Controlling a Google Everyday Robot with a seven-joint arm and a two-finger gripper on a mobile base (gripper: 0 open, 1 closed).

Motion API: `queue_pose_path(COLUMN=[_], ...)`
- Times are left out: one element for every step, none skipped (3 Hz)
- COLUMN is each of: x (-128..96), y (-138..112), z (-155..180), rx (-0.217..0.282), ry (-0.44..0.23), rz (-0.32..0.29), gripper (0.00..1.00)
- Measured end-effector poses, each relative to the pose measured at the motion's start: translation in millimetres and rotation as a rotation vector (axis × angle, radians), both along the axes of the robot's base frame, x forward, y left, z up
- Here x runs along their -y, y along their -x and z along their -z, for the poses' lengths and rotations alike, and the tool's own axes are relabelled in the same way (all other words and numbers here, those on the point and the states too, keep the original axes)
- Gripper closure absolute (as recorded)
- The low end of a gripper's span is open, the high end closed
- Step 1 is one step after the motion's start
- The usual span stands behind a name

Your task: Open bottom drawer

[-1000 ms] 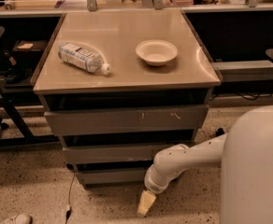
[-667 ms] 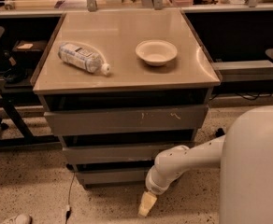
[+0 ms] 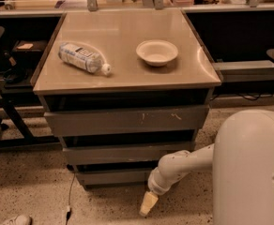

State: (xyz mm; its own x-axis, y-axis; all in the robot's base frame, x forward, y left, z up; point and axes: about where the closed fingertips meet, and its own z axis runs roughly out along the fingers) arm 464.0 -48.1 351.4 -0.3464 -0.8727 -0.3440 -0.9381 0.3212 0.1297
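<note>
Low grey metal bottom drawer [image 3: 111,176]: right end covered by the white arm [image 3: 184,163]; tray interior lost in shadow under the front above. Cream-tipped hand [image 3: 148,203] seen low by the floor, in front of that drawer's right part. Rounded white robot body [image 3: 249,172] cut by right and lower edges. Print on the clear plastic bottle [image 3: 83,57] on the tabletop [image 3: 127,76] too small to be read.

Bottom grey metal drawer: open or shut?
Shut, it seems: the lowest grey metal drawer front sits no further out than the middle front. Gripper hangs near the floor, in front of its right part.
</note>
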Motion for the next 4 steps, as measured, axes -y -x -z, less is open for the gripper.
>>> queue_pose_path(x=[14, 24, 34, 40], y=[-24, -41, -59, -75], z=[28, 49, 74, 97], rx=[0.034, 0.056, 0.065, 0.067], ry=[0.024, 0.051, 0.081, 0.097], rz=[0.036, 0.055, 0.072, 0.08], gripper=[0.0, 0.0, 0.0, 0.0])
